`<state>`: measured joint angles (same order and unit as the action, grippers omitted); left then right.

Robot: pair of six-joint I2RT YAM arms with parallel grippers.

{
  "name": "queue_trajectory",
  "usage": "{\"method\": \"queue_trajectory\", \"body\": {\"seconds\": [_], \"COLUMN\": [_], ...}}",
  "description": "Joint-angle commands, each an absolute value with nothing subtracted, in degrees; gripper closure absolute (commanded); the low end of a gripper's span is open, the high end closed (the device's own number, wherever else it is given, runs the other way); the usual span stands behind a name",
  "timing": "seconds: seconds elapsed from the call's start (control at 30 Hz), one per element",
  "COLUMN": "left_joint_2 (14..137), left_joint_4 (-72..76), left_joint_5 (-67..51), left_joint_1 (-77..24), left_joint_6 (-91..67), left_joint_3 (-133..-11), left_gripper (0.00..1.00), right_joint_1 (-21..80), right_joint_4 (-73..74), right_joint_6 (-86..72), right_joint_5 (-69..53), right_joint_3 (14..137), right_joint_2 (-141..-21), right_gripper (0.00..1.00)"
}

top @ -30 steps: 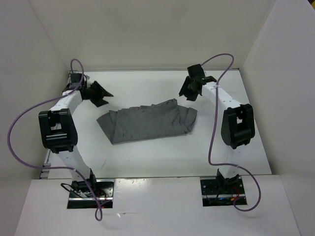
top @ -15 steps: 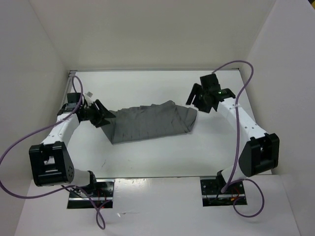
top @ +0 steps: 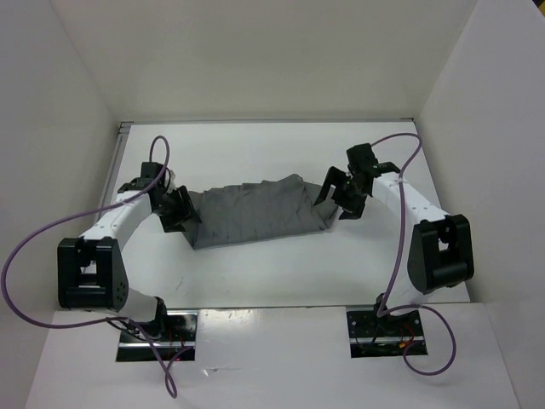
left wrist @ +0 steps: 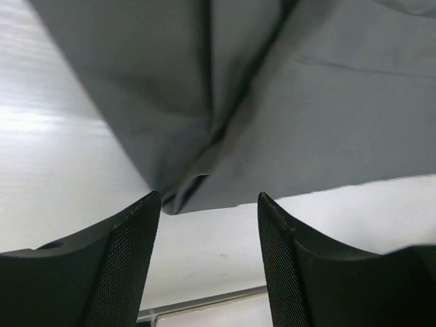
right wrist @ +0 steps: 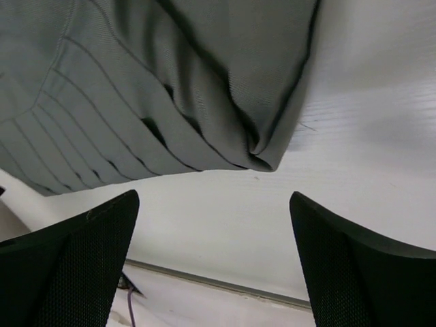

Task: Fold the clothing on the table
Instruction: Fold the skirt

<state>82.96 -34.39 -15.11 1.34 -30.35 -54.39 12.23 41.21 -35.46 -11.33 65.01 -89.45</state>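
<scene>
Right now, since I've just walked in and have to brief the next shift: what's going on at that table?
Two robot arms are working on a dark grey pleated garment that lies rumpled and not yet neatly folded on the white table. The left gripper sits at the garment's left end and the right gripper at its right end. Both have their jaws open, with a corner of the fabric just ahead of the fingers. Neither is holding anything.
</scene>
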Motion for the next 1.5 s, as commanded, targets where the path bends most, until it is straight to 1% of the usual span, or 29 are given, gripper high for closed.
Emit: {"method": "queue_trajectory", "body": {"seconds": [0.0,0.03,0.07,0.13,0.17,0.2,0.3,0.4,0.5,0.53,0.73,0.93,1.0,1.03,1.07,1.17,1.2,1.23,1.27,1.37,1.47], "left_joint_2": [79.9,79.89,79.2,79.19,79.71,81.46,85.68,87.45,88.07,88.68,93.59,98.43,98.96,98.96,98.96,99.49,99.49,100.01,100.02,100.02,98.36], "left_joint_4": [-38.31,-39.1,-39.11,-40.34,-40.34,-40.34,-41.65,-39.91,-38.42,-37.8,-32.35,-29.18,-28.66,-28.65,-28.65,-28.65,-28.65,-29.17,-29.18,-29.18,-29.79], "left_joint_5": [-5.13,-3.88,-2.74,-0.01,0.52,0.53,0.0,-4.3,-5.62,-5.63,-10.19,-10.2,-9.67,-9.67,-9.67,-8.44,-7.92,-7.39,-7.38,-9.13,-11.34], "left_joint_1": [0.35,-0.17,-0.18,-0.7,-0.7,-1.23,-2.02,-2.72,-3.25,-3.25,-3.25,-3.25,-3.25,-3.25,-3.25,-3.25,-3.25,-3.25,-3.25,-3.25,-3.25], "left_joint_6": [-31.72,-32.77,-33.39,-34.27,-34.97,-34.98,-34.46,-33.84,-34.36,-34.37,-34.89,-37.0,-37.0,-37.0,-37.0,-37.53,-37.53,-37.53,-37.53,-37.53,-36.21], "left_joint_3": [-54.85,-54.84,-54.84,-54.84,-54.84,-54.84,-55.46,-55.46,-54.06,-54.05,-51.07,-49.22,-49.22,-49.22,-49.22,-49.74,-49.75,-50.36,-50.36,-51.58,-54.48], "left_gripper": [0.33,0.32,0.32,0.32,0.31,0.28,0.27,0.22,0.18,0.15,0.14,0.15,0.2,0.26,0.42,0.71,0.84,0.94,1.0,1.0,1.0], "right_joint_1": [12.74,13.27,13.88,16.34,17.3,18.27,20.48,21.97,21.97,21.97,21.97,21.97,21.97,21.97,21.97,21.97,21.97,21.97,21.97,21.97,24.08], "right_joint_4": [36.14,34.99,34.11,33.49,33.49,34.1,34.63,34.63,35.16,35.68,37.96,40.51,41.13,41.13,41.65,41.66,42.18,42.19,42.8,44.73,48.33], "right_joint_6": [-35.24,-35.24,-35.24,-34.37,-34.37,-34.37,-33.75,-33.22,-32.61,-32.61,-30.76,-29.71,-29.71,-29.18,-29.18,-27.95,-27.95,-26.47,-25.76,-22.08,-18.74], "right_joint_5": [-18.27,-19.93,-23.61,-25.83,-25.84,-25.84,-25.14,-24.0,-23.99,-23.99,-22.77,-21.71,-20.4,-20.39,-20.39,-21.7,-22.32,-23.02,-23.64,-26.01,-25.41], "right_joint_3": [67.59,67.59,67.59,69.78,70.57,72.32,74.7,75.94,76.46,76.46,76.46,77.07,77.08,77.08,77.08,77.61,78.22,78.22,78.22,79.79,81.2], "right_joint_2": [-88.6,-88.59,-89.55,-92.71,-93.94,-95.0,-97.29,-98.0,-98.0,-98.0,-95.98,-93.17,-92.55,-92.03,-92.02,-92.02,-92.02,-92.63,-92.64,-95.53,-99.83], "right_gripper": [0.05,0.07,0.19,0.35,0.48,0.52,0.52,0.52,0.52,0.5,0.49,0.49,0.49,0.48,0.48,0.48,0.46,0.46,0.46,0.46,0.47]}}
